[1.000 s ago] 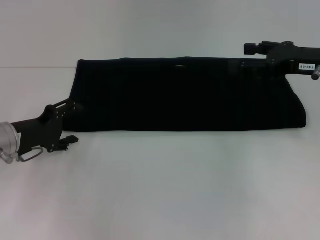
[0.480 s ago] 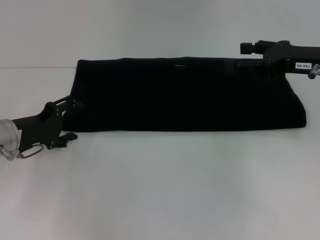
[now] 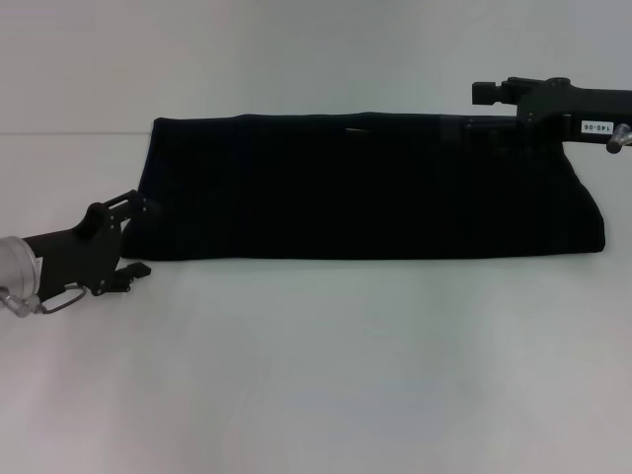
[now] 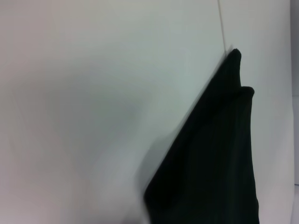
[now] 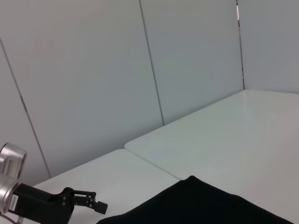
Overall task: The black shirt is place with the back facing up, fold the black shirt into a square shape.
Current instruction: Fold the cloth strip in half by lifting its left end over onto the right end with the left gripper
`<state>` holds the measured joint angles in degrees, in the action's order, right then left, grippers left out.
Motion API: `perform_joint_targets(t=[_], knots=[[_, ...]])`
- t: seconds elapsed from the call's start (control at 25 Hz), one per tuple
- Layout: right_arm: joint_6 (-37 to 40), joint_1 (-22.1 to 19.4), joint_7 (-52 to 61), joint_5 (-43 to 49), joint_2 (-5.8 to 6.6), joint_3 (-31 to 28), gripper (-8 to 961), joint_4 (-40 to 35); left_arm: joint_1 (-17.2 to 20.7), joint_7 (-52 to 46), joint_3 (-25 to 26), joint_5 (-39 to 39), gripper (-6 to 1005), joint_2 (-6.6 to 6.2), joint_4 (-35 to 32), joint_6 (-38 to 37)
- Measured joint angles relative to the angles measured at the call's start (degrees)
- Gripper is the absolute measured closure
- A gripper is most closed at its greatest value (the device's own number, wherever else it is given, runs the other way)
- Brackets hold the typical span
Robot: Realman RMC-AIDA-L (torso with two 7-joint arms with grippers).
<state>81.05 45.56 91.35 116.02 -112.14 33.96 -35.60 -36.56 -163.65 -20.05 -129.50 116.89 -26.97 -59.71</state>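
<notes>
Head view: black shirt point(image 3: 365, 188), long band lying left–right on desk point(image 3: 316, 375); left gripper point(image 3: 133, 237) at its near-left corner, right gripper point(image 3: 484, 109) at its far-right edge, finger states cannot be told.

The black shirt point(image 3: 365, 186) lies folded into a long band across the white table point(image 3: 326, 375), its near edge straight and its far edge running just beyond the table's seam line. The left gripper point(image 3: 136, 237) sits at the shirt's lower left corner, one finger over the fabric's edge and another lower down on the bare table, so the fingers stand apart. The right gripper point(image 3: 478, 109) reaches in over the shirt's far right corner, level with its top edge; its fingers blend with the dark cloth
</notes>
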Motion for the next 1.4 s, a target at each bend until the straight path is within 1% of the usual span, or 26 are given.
perform_joint_targets(t=[0.68, 1.4], knots=[[-0.7, 0.3, 0.0, 0.0, -0.08, -0.3, 29, 0.0, -0.3, 0.1, 0.1, 0.2, 50, 0.18, 0.3, 2.2], [-1.2, 0.3, 0.1, 0.0, -0.11, -0.3, 28, 0.0, -0.9, 1.2, 0.1, 1.0, 50, 0.24, 1.3, 2.7]])
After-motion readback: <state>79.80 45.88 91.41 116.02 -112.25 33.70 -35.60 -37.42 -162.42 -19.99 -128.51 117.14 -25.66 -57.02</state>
